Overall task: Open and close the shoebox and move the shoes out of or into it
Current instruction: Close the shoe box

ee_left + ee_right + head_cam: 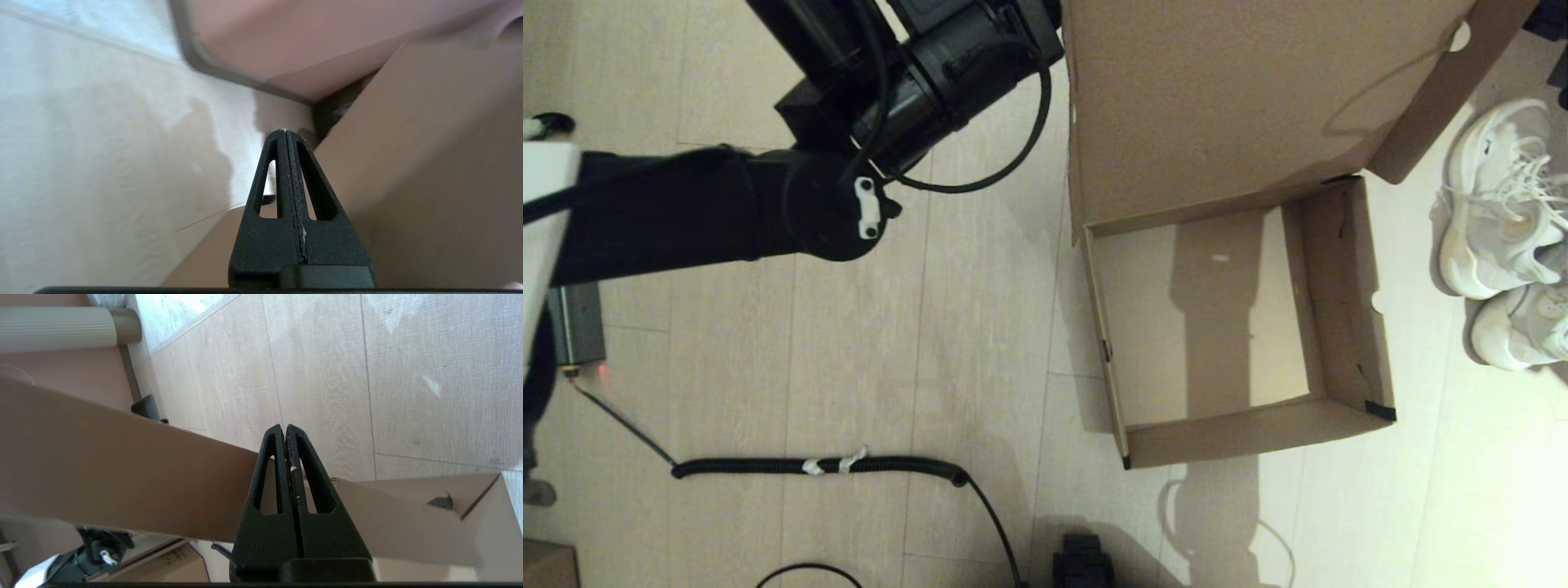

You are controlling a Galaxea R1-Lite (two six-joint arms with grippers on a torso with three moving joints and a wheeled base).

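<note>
- The shoebox (1225, 327) is seen standing on the floor (964, 343), right of centre in the head view, with its tray empty.
- Its hinged lid (1225, 106) is raised and leans back on the far side; black tape is seen at the near corners.
- The shoes (1503, 237) are set on the floor just beside the box's right wall, one behind the other, outside the box.
- The step in hand is judged to be the opening of the box, done or nearly so, with the shoes not yet put in.
- The left pincer (285, 134) is seen in its wrist view with fingers pressed together and nothing between them, close to the cardboard of the box; the left arm (792, 204) reaches across the upper left of the head view toward the lid's left edge.
- The right pincer (284, 430) is likewise seen with fingers together and empty, poised over a cardboard edge of the box in its wrist view; it is not shown in the head view.
- The lid may fall shut if it is left unsupported or nudged, since it is held by neither pincer.
- The light, empty box may be pushed across the floor by either arm, and the shoes could be knocked away by the shifting wall.
- A coiled black cable (817, 467) lies on the floor, well apart from the box.
</note>
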